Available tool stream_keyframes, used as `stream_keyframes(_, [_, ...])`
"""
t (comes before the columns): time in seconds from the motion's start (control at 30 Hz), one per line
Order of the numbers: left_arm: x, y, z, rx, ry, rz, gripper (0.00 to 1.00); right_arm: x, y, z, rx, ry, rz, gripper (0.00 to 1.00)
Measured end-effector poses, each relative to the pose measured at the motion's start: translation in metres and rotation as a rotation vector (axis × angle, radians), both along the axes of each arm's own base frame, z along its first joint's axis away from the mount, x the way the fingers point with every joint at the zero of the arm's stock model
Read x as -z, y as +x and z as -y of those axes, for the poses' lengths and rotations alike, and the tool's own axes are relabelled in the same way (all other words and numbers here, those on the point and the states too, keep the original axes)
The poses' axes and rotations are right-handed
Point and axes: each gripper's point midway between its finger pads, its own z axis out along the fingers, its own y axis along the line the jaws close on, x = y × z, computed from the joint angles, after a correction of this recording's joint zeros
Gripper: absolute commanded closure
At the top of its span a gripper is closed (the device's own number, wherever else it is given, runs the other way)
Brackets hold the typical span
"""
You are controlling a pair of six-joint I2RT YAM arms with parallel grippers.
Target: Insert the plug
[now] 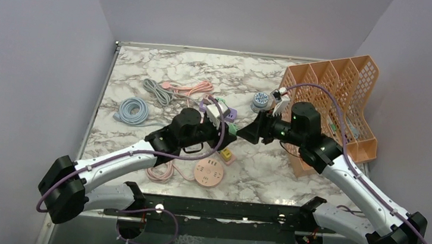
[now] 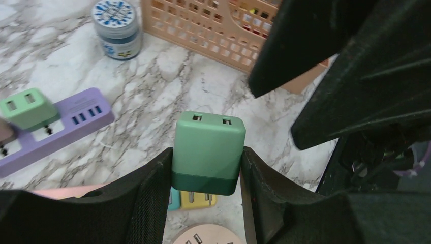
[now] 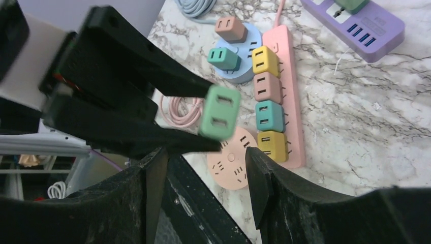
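My left gripper [image 1: 232, 132] [image 2: 207, 158] is shut on a green two-port plug [image 2: 208, 150], held above the table with its prongs pointing down. The plug also shows in the right wrist view [image 3: 219, 113]. My right gripper [image 1: 247, 133] [image 3: 204, 155] is open and empty, facing the left gripper's tip at close range. Below lie a round pink socket disc [image 1: 209, 173] [image 3: 231, 157] and a pink power strip [image 3: 292, 101] with several coloured plugs in it. A purple power strip [image 2: 56, 129] [image 3: 356, 25] holding another green plug [image 2: 25, 107] lies further back.
An orange file rack [image 1: 335, 103] [image 2: 213, 30] stands at the right. A jar with a blue-white lid [image 1: 260, 100] [image 2: 118, 25] sits beside it. A coiled light-blue cable [image 1: 134, 111] and grey and pink cables [image 1: 175, 88] lie at the back left. A round blue socket [image 3: 236, 56] adjoins the pink strip.
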Motion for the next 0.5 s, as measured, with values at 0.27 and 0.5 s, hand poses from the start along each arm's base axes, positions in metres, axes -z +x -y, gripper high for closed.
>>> stream_keyframes(0.27, [0.028, -0.035, 0.046, 0.217, 0.11, 0.135, 0.63, 0.016, -0.01, -0.004, -0.061, -0.034, -0.073, 0.44])
stream_keyframes(0.5, [0.03, -0.037, 0.042, 0.241, 0.116, 0.236, 0.64, 0.031, -0.01, 0.005, -0.016, -0.078, -0.107, 0.45])
